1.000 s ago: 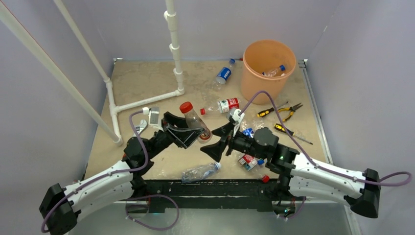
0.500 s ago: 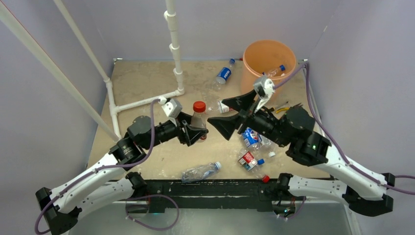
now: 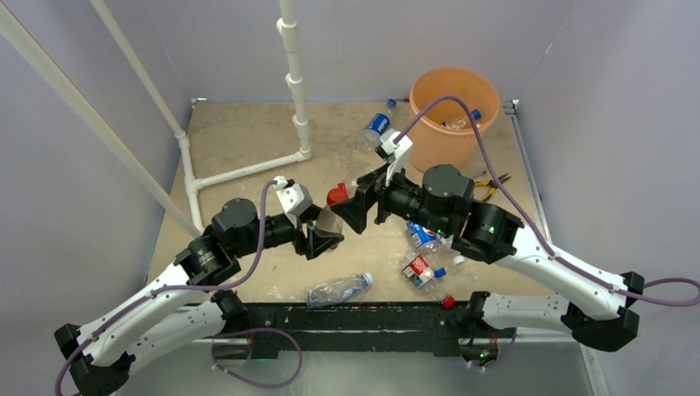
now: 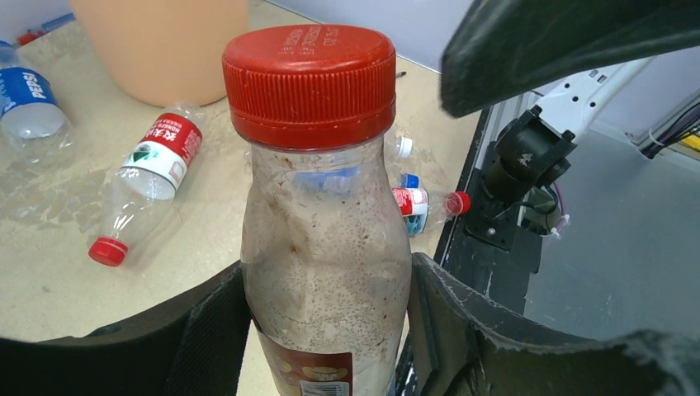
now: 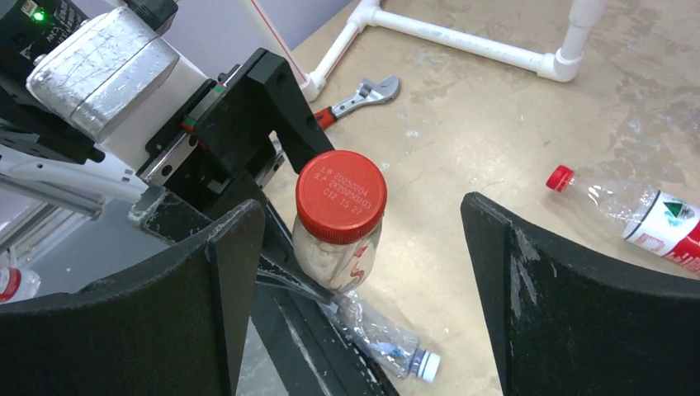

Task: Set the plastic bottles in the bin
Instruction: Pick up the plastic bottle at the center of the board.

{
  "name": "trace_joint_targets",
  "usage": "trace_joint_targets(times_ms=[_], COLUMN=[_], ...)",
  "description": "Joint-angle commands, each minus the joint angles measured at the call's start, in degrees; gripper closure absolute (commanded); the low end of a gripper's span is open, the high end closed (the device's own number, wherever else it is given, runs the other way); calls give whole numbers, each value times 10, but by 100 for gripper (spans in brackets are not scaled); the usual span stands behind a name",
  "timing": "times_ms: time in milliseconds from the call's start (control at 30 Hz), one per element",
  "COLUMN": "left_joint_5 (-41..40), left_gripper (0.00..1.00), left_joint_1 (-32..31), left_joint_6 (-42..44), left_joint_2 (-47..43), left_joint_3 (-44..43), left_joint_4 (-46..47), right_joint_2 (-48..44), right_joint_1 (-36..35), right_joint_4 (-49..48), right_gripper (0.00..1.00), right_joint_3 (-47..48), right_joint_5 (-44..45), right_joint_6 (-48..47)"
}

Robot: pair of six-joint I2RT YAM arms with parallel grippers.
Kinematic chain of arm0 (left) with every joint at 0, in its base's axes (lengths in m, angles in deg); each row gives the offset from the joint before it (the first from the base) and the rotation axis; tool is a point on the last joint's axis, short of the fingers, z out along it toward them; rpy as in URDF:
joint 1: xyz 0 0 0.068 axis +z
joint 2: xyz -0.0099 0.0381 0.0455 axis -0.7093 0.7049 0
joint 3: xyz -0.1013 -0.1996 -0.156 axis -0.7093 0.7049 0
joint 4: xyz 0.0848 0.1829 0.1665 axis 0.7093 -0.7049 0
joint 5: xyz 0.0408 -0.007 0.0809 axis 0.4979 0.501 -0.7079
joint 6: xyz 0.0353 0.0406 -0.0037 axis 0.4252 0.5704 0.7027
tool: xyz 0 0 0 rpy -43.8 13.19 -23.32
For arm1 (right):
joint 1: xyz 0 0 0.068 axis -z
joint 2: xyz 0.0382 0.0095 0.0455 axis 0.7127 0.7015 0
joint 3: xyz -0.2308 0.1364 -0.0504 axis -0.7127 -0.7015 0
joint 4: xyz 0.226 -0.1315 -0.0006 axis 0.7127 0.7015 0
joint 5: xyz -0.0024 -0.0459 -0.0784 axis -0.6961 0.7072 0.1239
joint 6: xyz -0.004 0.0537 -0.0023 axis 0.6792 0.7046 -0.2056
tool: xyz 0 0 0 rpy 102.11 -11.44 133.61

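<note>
One small clear bottle with a blue cap (image 3: 464, 121) already lies inside the round orange plastic bin (image 3: 429, 144). Your left gripper (image 3: 322, 238) is clamped on a red-capped clear plastic bottle (image 4: 323, 247), raised above the counter (image 3: 239, 140). Your right gripper (image 3: 363, 208) stands wide open just short of the cap. Several other plastic bottles (image 3: 338, 289) lie on the counter, so I judge most work remains.

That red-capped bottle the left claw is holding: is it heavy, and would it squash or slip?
Probably light: the red-capped bottle looks empty apart from a brownish film. Likely squashy: its wall looks like thin plastic. Its smooth round body might twist if the open right claw grabs only the cap.
</note>
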Motion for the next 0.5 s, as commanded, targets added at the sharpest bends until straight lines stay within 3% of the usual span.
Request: trace_joint_targets(times_ms=[0, 133, 300, 467], left_joint_5=[22, 19, 11, 6], left_gripper=[100, 100, 100, 100], left_joint_1=[-1, -2, -1, -1], left_joint_6=[13, 17, 22, 24], left_joint_2=[1, 2, -8, -17], left_joint_3=[-25, -34, -36, -30], left_joint_4=[12, -1, -4, -5], right_joint_2=[12, 27, 41, 49], right_joint_1=[8, 27, 114, 120], right_joint_4=[-14, -21, -43, -56], right_gripper=[11, 15, 25, 34], right_joint_3=[13, 23, 14, 9], right_joint_5=[-24, -64, -216, -265], right_joint_6=[5, 9, 37, 49])
